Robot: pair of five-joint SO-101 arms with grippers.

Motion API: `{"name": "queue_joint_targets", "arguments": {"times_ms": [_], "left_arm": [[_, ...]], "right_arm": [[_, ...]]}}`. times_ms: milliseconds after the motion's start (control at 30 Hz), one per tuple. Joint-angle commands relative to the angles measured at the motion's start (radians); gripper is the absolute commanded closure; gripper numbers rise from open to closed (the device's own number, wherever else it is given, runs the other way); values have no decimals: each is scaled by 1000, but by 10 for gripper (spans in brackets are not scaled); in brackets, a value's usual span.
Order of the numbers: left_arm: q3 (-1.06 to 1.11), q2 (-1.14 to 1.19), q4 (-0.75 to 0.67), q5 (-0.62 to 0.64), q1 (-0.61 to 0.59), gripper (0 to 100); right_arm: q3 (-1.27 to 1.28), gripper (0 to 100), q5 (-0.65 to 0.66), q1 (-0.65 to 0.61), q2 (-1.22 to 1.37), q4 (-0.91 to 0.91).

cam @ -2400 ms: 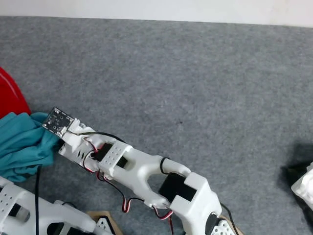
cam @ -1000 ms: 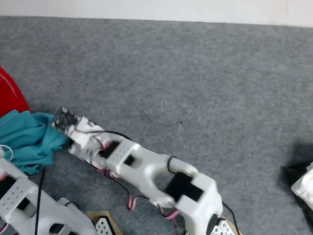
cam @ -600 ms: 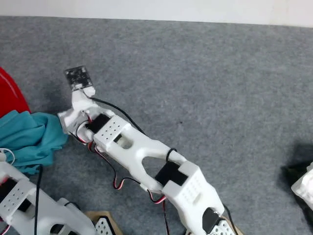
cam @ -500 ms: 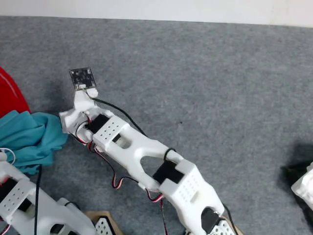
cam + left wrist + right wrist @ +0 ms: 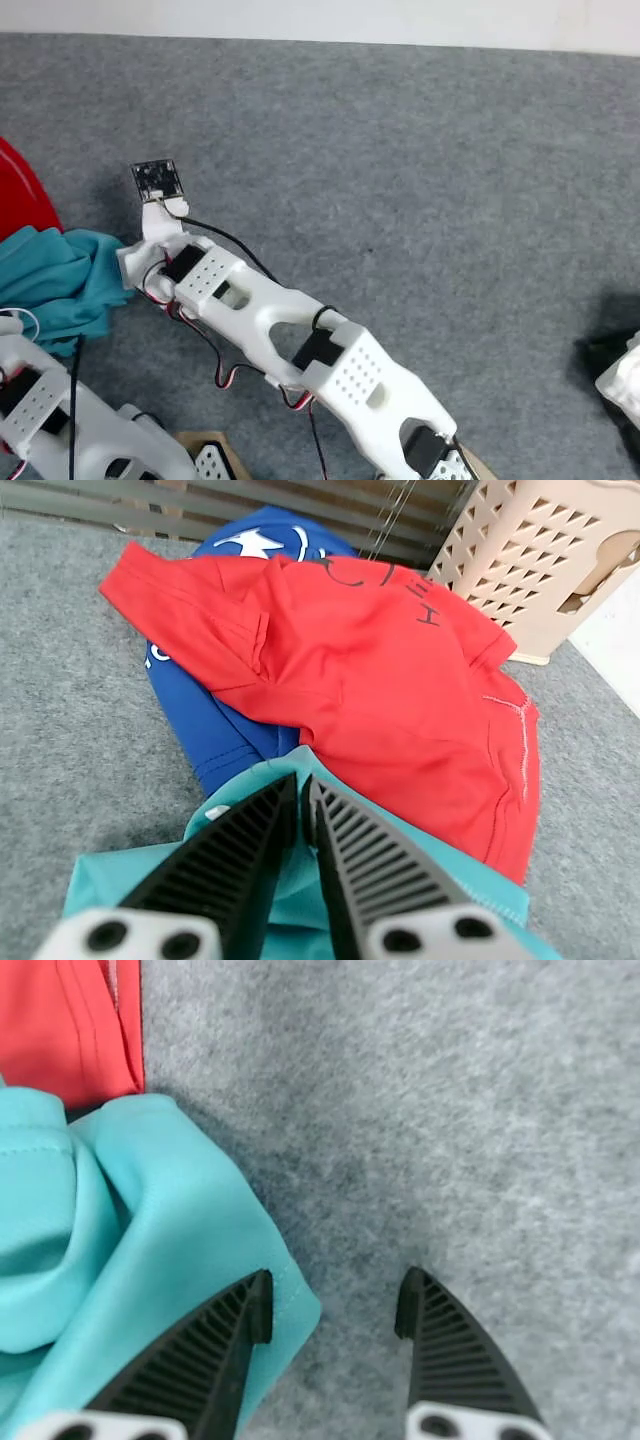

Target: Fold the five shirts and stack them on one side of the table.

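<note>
Because I wanted the teal shirt [image 5: 130, 1260] by its edge, my right tool [image 5: 335, 1305] stood partly open astride it, one finger over cloth, the other over bare tabletop [image 5: 450, 1110]. My left tool [image 5: 300, 780] was nearly closed above the same shirt; whether it pinched cloth I couldn't tell. Beyond lay the red shirt [image 5: 380, 680], heaped on the blue shirt [image 5: 215, 740], both unfolded.

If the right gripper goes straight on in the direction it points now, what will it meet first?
Most likely the hem of the teal shirt. The open right gripper has one finger over that hem and the other over the bare grey table. How high the tips are above the cloth is unclear.
</note>
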Motion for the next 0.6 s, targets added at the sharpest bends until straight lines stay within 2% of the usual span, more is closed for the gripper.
{"name": "queue_joint_targets", "arguments": {"times_ms": [0, 333, 433, 567], "left_arm": [[-5, -12, -20, -3, -7, 993], [-5, -12, -18, -3, -8, 993], [-5, -12, -18, -3, -7, 993], [-5, -12, -18, -3, -7, 993]], "right_arm": [[-105, 793, -14, -38, 4, 65], [-188, 796, -14, -59, 39, 111], [-194, 859, -8, -71, 42, 111], [-194, 937, 164, -91, 45, 105]]}}
